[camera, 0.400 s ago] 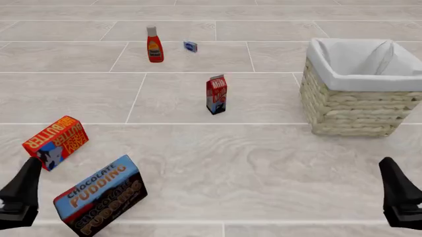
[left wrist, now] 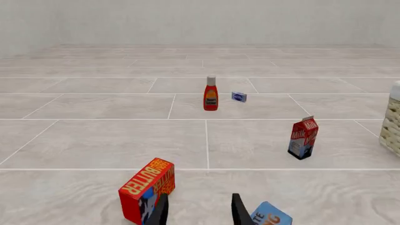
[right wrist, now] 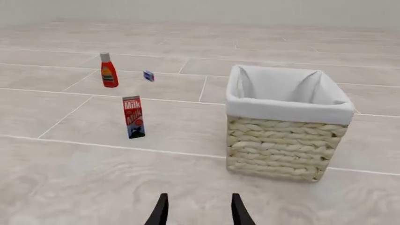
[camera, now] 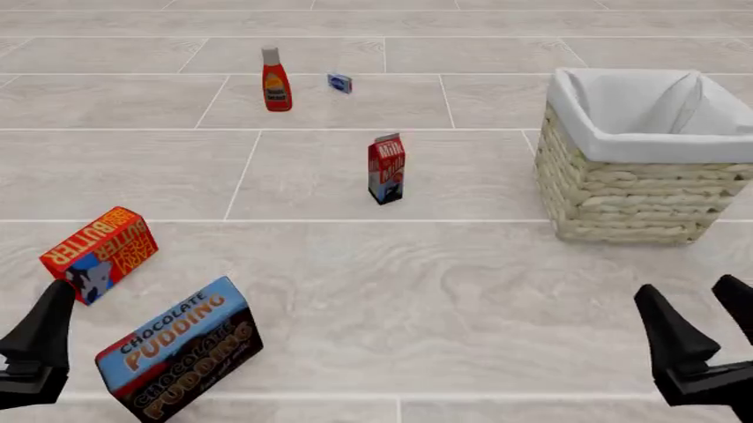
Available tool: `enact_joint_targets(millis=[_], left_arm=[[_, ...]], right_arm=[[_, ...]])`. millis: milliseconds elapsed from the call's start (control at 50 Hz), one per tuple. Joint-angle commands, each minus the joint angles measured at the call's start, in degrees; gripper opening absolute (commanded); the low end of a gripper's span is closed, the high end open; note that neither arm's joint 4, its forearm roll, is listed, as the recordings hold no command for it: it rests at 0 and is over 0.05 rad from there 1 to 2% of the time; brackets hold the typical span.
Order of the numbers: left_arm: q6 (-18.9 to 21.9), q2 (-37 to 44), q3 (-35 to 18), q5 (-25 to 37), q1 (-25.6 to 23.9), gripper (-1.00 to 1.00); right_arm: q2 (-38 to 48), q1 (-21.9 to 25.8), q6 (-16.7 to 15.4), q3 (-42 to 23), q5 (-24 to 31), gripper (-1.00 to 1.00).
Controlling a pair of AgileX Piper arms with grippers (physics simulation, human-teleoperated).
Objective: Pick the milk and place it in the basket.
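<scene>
The milk (camera: 386,169), a small red carton with a blue-white lower part, stands upright in the middle of the tiled table. It also shows in the left wrist view (left wrist: 303,137) and the right wrist view (right wrist: 133,116). The basket (camera: 623,198), woven cream wicker with a white cloth lining, stands to the milk's right and looks empty (right wrist: 281,150). My left gripper (camera: 26,308) is open and empty at the near left, far from the milk. My right gripper (camera: 694,295) is open and empty at the near right, in front of the basket.
A red ketchup bottle (camera: 275,81) and a small blue-white packet (camera: 340,82) stand at the back. A red-orange butter box (camera: 99,250) and a chocolate pudding box (camera: 176,348) lie at the near left, close to my left gripper.
</scene>
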Motion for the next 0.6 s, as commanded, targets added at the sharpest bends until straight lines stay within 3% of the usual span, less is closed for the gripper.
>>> enact_joint_targets(millis=[20, 120, 180, 200, 220, 280, 600], left_arm=[[0.0, 0.0, 0.0, 0.0, 0.0, 1.00], [0.0, 0.0, 0.0, 0.0, 0.0, 1.00], [0.0, 0.0, 0.0, 0.0, 0.0, 1.00], [0.0, 0.0, 0.0, 0.0, 0.0, 1.00], [0.0, 0.0, 0.0, 0.0, 0.0, 1.00], [0.0, 0.0, 0.0, 0.0, 0.0, 1.00], [0.0, 0.0, 0.0, 0.0, 0.0, 1.00]], right_arm=[[12.2, 6.6, -1.2, 0.0, -10.3, 1.00], [22.0, 12.6, 0.1, 0.0, -20.7, 1.00], [27.1, 13.2, -0.8, 0.0, -25.4, 1.00], [34.6, 13.0, 1.3, -17.4, -20.6, 1.00], [46.1, 14.6, 1.6, -36.3, -11.6, 1.00], [48.9, 15.4, 1.1, -38.9, -11.2, 1.00], [63.7, 21.5, -5.7, -59.9, 2.7, 1.00]])
